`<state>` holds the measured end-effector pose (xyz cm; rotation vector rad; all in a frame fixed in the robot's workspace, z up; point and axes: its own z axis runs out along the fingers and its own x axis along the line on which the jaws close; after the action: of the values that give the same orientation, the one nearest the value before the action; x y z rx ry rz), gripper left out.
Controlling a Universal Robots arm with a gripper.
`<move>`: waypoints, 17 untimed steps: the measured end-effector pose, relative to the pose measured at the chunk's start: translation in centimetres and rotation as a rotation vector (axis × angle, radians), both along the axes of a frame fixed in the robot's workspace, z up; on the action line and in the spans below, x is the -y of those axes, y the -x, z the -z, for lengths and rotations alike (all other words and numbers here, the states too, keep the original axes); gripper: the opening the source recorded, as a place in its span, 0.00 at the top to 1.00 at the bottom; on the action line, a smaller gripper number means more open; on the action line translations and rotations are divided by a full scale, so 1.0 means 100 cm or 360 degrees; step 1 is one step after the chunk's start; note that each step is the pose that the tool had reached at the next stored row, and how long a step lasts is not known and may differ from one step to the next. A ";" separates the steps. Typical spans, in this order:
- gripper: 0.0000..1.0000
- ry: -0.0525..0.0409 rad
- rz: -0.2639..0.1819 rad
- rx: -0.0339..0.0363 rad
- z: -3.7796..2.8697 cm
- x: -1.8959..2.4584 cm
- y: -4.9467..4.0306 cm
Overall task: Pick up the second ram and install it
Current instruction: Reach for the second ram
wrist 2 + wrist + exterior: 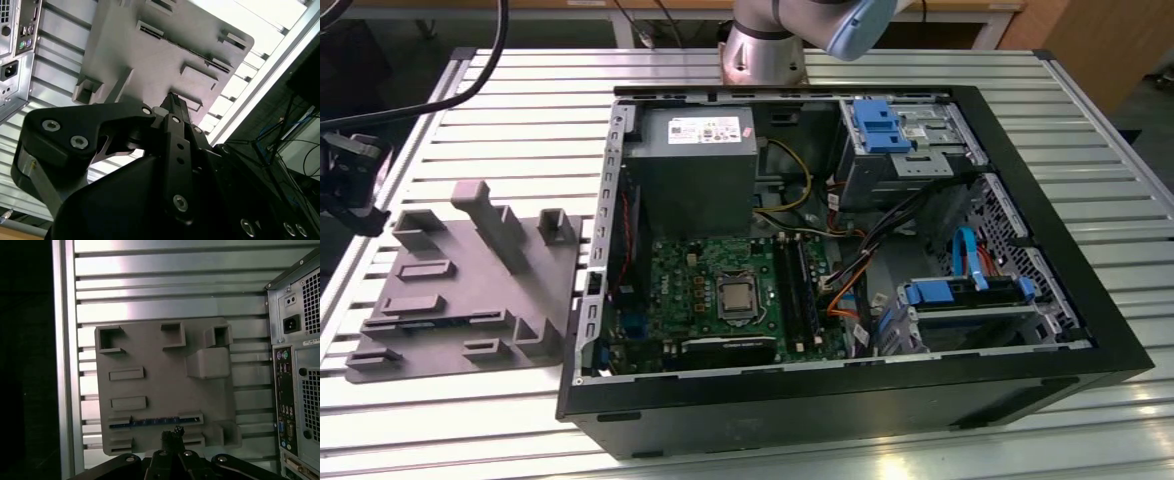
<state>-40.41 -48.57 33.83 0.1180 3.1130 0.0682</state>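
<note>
Tabletop slats (480, 425) — tray (160, 370) with second ram (150, 422).

A slatted silver aluminium bench (480, 100) carries an open black tower computer case (854, 400) lying on its side. Just beside it, on the exterior view's left, sits a flat grey plastic tray with raised blocks and slots (454, 300). Inside the case, a grey metal power supply box (687, 170) lies next to a green motherboard (680, 290) with a square silver processor (736, 297) at its middle. Blue plastic drive brackets (878, 125) occupy the bays on the exterior view's right. In the first wrist view, the case's rear port panel (295, 390) stands beside the tray.
</note>
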 end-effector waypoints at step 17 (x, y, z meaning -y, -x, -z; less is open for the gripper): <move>0.89 0.0000 0.0000 0.0000 0.0064 0.0041 0.0026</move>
<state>-40.67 -48.98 33.18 0.1181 3.1130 0.0682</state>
